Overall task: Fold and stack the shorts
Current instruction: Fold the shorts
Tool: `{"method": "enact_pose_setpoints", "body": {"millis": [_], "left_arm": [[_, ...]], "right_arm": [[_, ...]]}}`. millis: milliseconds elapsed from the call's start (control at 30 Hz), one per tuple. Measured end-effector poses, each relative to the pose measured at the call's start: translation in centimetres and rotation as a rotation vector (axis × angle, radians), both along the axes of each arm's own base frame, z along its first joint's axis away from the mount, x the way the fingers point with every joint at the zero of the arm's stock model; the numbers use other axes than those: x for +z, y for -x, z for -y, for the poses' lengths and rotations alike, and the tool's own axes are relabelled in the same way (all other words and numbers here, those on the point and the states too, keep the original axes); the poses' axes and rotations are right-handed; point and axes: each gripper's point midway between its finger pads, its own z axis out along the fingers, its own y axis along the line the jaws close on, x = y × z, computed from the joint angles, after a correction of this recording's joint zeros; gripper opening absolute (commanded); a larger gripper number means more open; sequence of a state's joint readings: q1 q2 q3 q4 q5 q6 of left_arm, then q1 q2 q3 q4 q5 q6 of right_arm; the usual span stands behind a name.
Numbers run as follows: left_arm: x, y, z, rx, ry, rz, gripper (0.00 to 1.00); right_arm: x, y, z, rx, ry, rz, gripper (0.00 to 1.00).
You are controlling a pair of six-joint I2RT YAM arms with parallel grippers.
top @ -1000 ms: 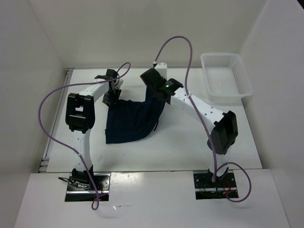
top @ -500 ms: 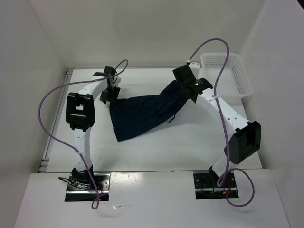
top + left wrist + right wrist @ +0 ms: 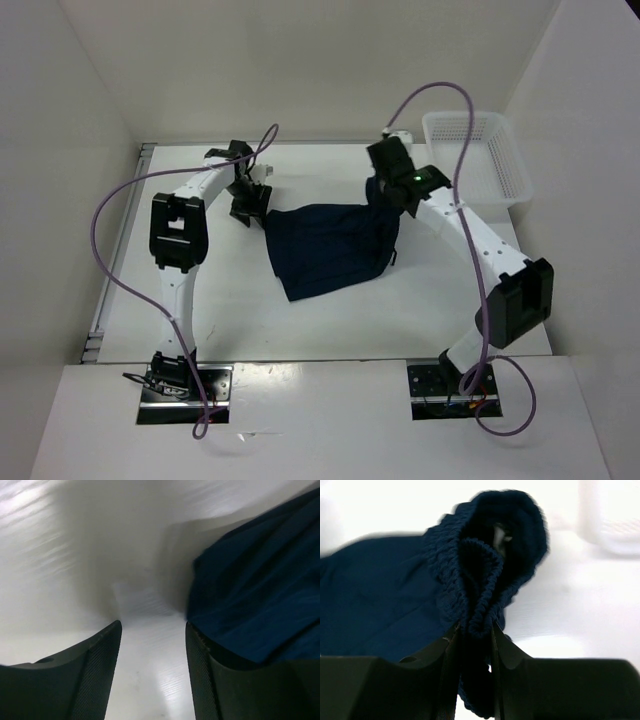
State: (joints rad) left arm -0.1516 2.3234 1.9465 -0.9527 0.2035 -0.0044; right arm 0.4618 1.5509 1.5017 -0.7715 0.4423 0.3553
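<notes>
The dark navy shorts (image 3: 330, 248) lie spread in the middle of the table, their right end lifted. My right gripper (image 3: 385, 190) is shut on the bunched elastic waistband (image 3: 477, 587), which fills the gap between its fingers. A small white tag (image 3: 499, 535) peeks out inside the waistband fold. My left gripper (image 3: 252, 205) hovers just left of the shorts' left edge. It stands open, with bare table between its fingers (image 3: 102, 670), and the navy cloth (image 3: 255, 595) lies beyond the right finger.
A white mesh basket (image 3: 477, 158) stands at the back right of the table, blurred in the right wrist view (image 3: 610, 515). White walls close in the table at the back and both sides. Purple cables (image 3: 110, 230) loop off both arms.
My left gripper has let go of the shorts and opened. The right gripper dragged the shorts rightward, so the cloth now lies nearer the centre.
</notes>
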Motion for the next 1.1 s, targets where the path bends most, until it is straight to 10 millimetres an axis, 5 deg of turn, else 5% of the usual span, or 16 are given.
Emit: {"method": "enact_pose_setpoints", "body": {"millis": [200,333,467,600,733,800,900,1100], "left_arm": [[0.0,0.2,2.4,-0.030,0.103,-0.040,0.45],[-0.3,0.5,2.9,-0.032,0.127,-0.067,0.19],[-0.6,0.5,3.0,-0.032,0.130,-0.079,0.03],[-0.6,0.4,3.0,-0.031,0.130,-0.086,0.01],[-0.5,0.4,3.0,-0.032,0.128,-0.087,0.14],[-0.5,0.3,3.0,-0.032,0.123,-0.086,0.32],[-0.1,-0.1,2.8,-0.028,0.108,-0.072,0.52],[0.4,-2.2,0.7,-0.009,-0.015,0.025,0.60]], "right_arm": [[-3.2,2.5,-12.7,0.382,0.092,-0.065,0.00],[-7.0,5.2,-19.3,0.574,0.174,-0.128,0.00],[-10.8,7.5,-23.8,0.699,0.240,-0.182,0.00],[-11.8,7.9,-26.3,0.737,0.249,-0.185,0.09],[-11.7,7.8,-27.6,0.747,0.214,-0.180,0.54],[-11.7,8.0,-28.4,0.768,0.181,-0.188,0.78],[-11.2,8.7,-30.2,0.831,0.139,-0.184,0.91],[-8.6,11.3,-34.0,0.938,0.039,-0.118,1.00]]}}
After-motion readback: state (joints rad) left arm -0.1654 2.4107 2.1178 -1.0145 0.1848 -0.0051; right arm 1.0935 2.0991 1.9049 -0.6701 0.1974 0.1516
